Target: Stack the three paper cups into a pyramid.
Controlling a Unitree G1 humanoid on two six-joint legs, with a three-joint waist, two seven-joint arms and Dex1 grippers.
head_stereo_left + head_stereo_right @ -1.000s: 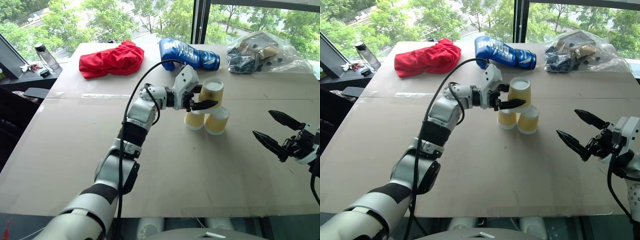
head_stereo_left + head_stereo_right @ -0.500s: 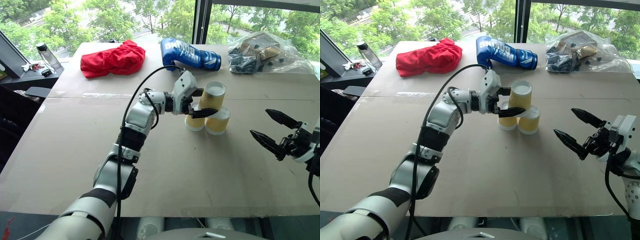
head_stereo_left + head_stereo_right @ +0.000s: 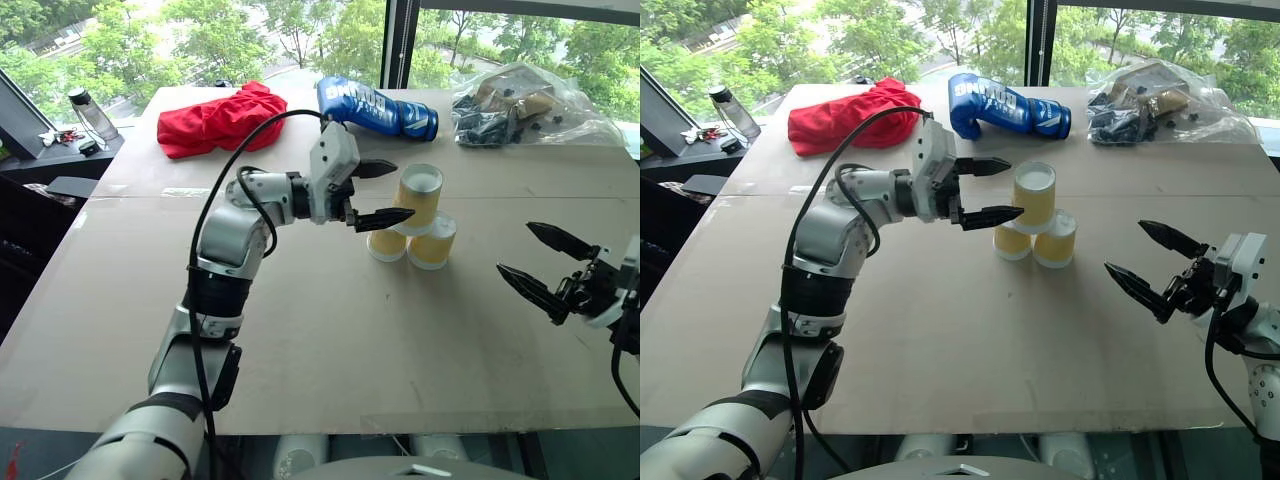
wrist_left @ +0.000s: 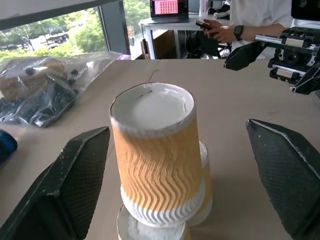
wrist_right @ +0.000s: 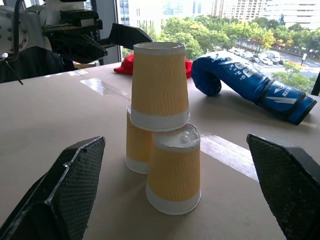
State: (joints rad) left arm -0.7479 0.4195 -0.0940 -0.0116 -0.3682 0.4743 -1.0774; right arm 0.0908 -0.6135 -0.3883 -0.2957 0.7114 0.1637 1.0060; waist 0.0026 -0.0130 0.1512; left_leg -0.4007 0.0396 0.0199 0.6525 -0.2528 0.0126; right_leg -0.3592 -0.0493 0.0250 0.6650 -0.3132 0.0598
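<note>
Three paper cups (image 5: 160, 130), tan-sided, white-rimmed and upturned, are standing as a pyramid mid-bench; left tool (image 3: 372, 192) and right tool (image 3: 540, 262) are both gaping apart.

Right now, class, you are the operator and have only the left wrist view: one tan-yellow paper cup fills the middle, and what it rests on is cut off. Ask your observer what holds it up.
Observer: The top cup sits upside down across two lower tan-yellow paper cups, which stand upside down side by side on the flat tan table.
Operator: So the pyramid looks built. Is anything lying at the far left of the table, outside my view?
Observer: Yes, a crumpled red cloth lies on the table's far left part, well apart from the cups.
</note>
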